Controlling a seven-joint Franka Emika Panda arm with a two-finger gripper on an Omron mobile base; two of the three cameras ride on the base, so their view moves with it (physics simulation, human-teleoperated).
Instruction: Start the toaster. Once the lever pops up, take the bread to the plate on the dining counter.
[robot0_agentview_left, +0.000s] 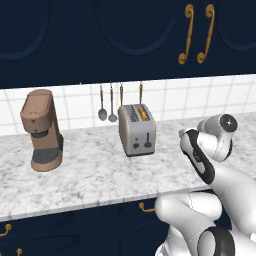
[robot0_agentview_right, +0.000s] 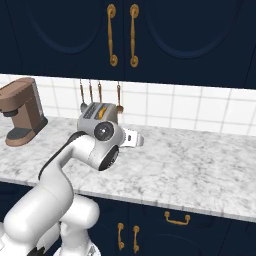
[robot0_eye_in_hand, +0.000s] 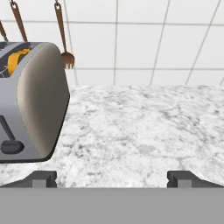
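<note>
The end effector (robot0_eye_in_hand: 112, 177), released and empty, hangs above the counter (robot0_agentview_left: 90, 175) just right of the toaster (robot0_agentview_left: 137, 130), bread (robot0_agentview_left: 143, 114) in its slot.

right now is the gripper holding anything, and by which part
Nothing is held. The gripper is open, its fingers spread over bare counter, to the right of the toaster and clear of it.

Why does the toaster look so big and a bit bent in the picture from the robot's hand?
In the hand view the toaster sits close to the camera at the left edge, so it is cut off and its side bulges. In the left base view it stands farther off, small, whole and sharp. Nothing is blurred, and no glare shows.
</note>
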